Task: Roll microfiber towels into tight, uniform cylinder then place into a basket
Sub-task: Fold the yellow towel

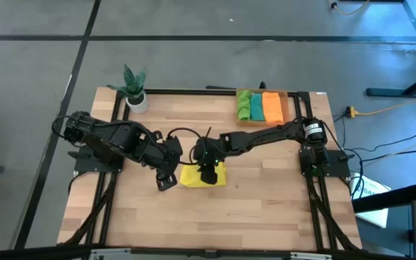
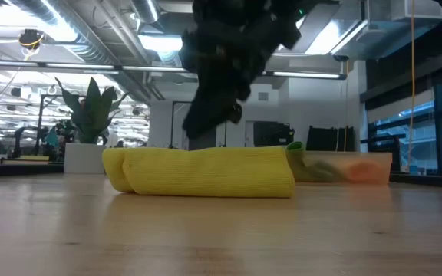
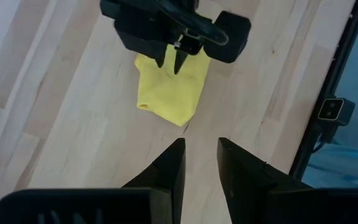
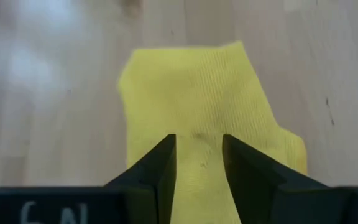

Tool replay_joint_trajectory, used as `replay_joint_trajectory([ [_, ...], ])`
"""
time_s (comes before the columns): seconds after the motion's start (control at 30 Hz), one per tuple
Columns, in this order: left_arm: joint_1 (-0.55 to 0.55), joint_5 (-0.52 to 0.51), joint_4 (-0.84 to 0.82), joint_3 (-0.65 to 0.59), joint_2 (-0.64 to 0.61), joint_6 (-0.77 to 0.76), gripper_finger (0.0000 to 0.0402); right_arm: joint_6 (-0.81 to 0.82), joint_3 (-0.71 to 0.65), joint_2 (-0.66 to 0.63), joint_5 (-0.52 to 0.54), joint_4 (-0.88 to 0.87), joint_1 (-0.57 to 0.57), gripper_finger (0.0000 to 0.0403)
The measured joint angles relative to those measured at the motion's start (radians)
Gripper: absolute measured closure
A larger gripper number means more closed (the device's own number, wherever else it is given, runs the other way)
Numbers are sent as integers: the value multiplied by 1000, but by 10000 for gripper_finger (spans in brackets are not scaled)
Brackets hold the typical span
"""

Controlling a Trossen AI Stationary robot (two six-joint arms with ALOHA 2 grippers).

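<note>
The left gripper (image 1: 166, 180) hovers just left of the yellow towel (image 1: 193, 176), its jaws a little apart and empty. The right gripper (image 1: 208, 175) hangs over this towel in the middle of the counter (image 1: 266, 209), jaws narrowly apart, holding nothing. Three rolled towels (image 1: 261, 106) lie in the basket (image 1: 289, 108) at the far right corner

Potted plant, wooden table and the room around it

A small green plant in a white pot (image 1: 136, 97) stands at the far left corner of the light wooden table (image 1: 266, 202), which has a black frame along its edges (image 1: 193, 91); in the low view the same plant (image 2: 90, 115) rises behind the tabletop against a room with ceiling ducts and strip lights (image 2: 90, 34) and tall windows (image 2: 436, 115) to one side. Beyond the table lies grey floor crossed by dark lines (image 1: 85, 36), and a yellow cable (image 1: 388, 108) runs across it on the right
</note>
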Motion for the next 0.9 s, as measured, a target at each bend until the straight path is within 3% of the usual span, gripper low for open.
replay_joint_trajectory([
  [0.27, -18, -3, 1, 0, -6, -1, 318, -132, 202, -10, 18, -467, -13, 268],
  [0.43, -85, -37, 0, 0, -33, -65, 318, -182, 206, -24, 60, -692, 21, 267],
  [0.73, -211, -100, 1, 0, -56, -239, 317, -83, 81, -190, 82, -706, 93, 267],
  [0.9, -260, -108, 1, -72, -61, -326, 317, 14, -96, -347, 88, -579, 127, 267],
])
